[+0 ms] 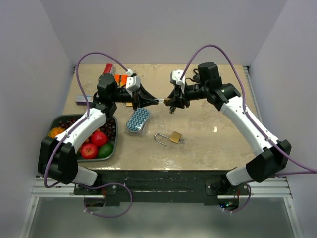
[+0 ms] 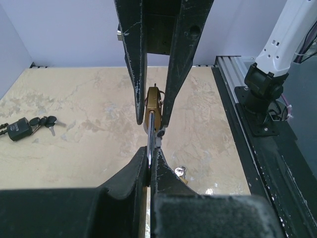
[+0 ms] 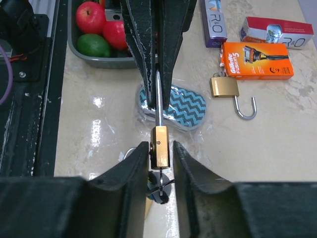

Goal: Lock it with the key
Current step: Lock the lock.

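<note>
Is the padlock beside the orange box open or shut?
Open: the padlock has one shackle end swung free of its body.

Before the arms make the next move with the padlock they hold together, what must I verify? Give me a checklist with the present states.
1. Left hand grips the shackle: ok.
2. Right hand grips the padlock body: ok.
3. Padlock body held above the table: ok.
4. The key sits in the keyhole: cannot tell; a small metal piece dangles below the body.
5. Shackle pushed closed: cannot tell.
</note>
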